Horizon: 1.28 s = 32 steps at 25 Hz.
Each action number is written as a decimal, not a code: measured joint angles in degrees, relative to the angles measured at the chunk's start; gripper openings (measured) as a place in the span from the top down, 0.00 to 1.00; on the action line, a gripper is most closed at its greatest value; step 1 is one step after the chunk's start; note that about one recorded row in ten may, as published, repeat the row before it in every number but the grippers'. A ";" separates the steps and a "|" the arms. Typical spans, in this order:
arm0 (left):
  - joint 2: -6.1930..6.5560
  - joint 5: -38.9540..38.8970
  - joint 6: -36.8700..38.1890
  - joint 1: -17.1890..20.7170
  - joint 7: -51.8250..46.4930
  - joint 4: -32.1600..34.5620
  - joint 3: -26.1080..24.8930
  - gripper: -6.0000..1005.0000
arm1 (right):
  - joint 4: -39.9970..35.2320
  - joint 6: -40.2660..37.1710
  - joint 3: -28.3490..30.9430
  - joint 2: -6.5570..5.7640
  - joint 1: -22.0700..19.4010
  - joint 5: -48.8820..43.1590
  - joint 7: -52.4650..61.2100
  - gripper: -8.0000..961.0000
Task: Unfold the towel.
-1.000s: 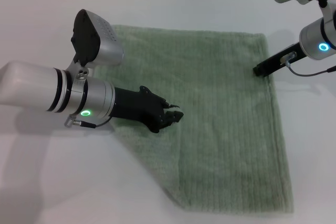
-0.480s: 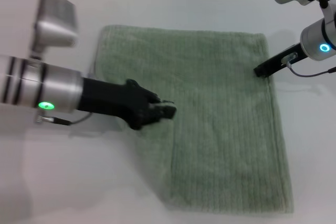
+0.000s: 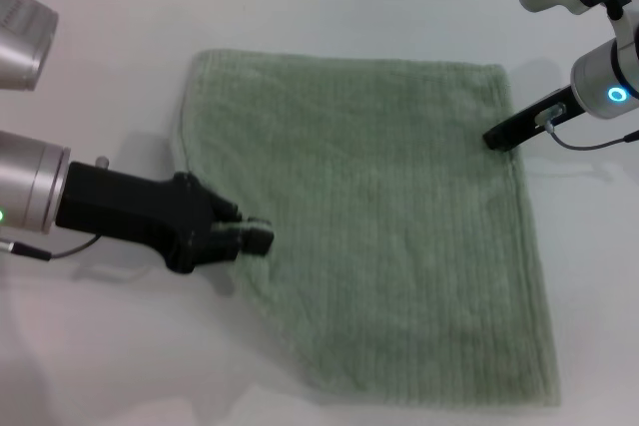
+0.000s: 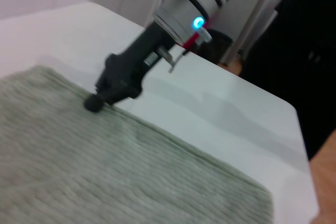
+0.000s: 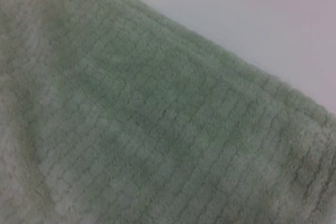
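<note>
on the white table (image 3: 300,17) you are looking at the towel (image 3: 389,226) lying only partly spread, with its left edge slanting down toward the near corner. your left claw (image 3: 258,238) is sitting at that left edge, about halfway along it, with the tips touching or just over the hem; the rest of the towel is stretching away to the right of the tips. the fingers (image 3: 250,237) are looking close together, but you cannot tell from the head view whether they are pinching the cloth or just resting shut beside it.

your right claw (image 3: 492,138) is pressing down at the towel's far right corner, just at the right hem. the left wrist view is showing that same right claw (image 4: 94,103) with its dark tip resting on the towel (image 4: 105,166) right at the border, table beyond it. its fingers are together. the right wrist view is showing only ribbed green towel (image 5: 131,119) and a strip of table (image 5: 252,19) past its edge.
</note>
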 joint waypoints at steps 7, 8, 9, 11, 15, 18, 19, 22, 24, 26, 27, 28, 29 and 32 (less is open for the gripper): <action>0.02 3.08 3.42 -0.37 -0.92 -0.27 -0.06 0.93 | 0.09 0.26 0.00 0.00 -0.07 0.01 -0.01 0.99; -0.09 4.13 3.12 -0.62 -1.66 -0.39 -0.08 0.93 | 0.09 0.29 0.00 0.01 -0.06 0.01 -0.01 0.99; -0.09 4.13 3.12 -0.62 -1.66 -0.39 -0.08 0.93 | 0.09 0.29 0.00 0.01 -0.06 0.01 -0.01 0.99; -0.40 7.06 1.89 -1.39 -2.88 -0.72 -0.15 0.92 | 0.09 0.30 0.00 0.01 -0.02 0.01 -0.01 0.99; -0.61 9.47 0.44 -1.99 -3.24 -1.15 -0.79 0.86 | 0.09 0.31 -0.01 0.01 0.00 0.01 -0.01 0.99; -0.21 9.92 0.64 -2.00 -2.37 -0.88 -3.60 0.80 | 0.09 0.31 -0.01 0.01 0.02 0.01 -0.01 0.99; -0.21 9.92 0.64 -2.00 -2.37 -0.88 -3.60 0.77 | 0.09 0.31 -0.01 0.01 0.02 0.01 -0.01 0.99; 0.39 9.94 0.82 -1.78 -2.09 -0.23 -4.52 0.68 | 0.08 0.31 0.00 0.01 0.14 0.01 -0.01 0.99; 0.76 9.95 0.88 -1.73 -2.03 0.02 -4.78 0.64 | 0.08 0.28 -0.01 0.01 0.17 0.01 -0.01 0.99; 1.39 9.88 1.57 -1.62 -1.47 0.53 -6.27 0.63 | 0.13 0.23 0.00 0.01 0.21 0.11 -0.01 0.99; 1.39 9.88 1.57 -1.62 -1.47 0.53 -6.27 0.63 | 0.13 0.23 0.00 0.01 0.21 0.11 -0.01 0.99; 1.53 9.64 2.15 -1.60 -0.83 0.65 -7.77 0.62 | 0.21 0.23 0.00 0.01 0.23 0.14 -0.01 0.99; 1.64 9.18 2.83 -1.60 0.07 0.70 -10.30 0.62 | 0.28 0.26 0.00 0.01 0.25 0.15 -0.01 0.99; 1.28 5.17 4.21 -1.46 3.99 0.01 -19.61 0.60 | 0.41 0.34 0.00 0.01 0.30 0.18 -0.01 0.99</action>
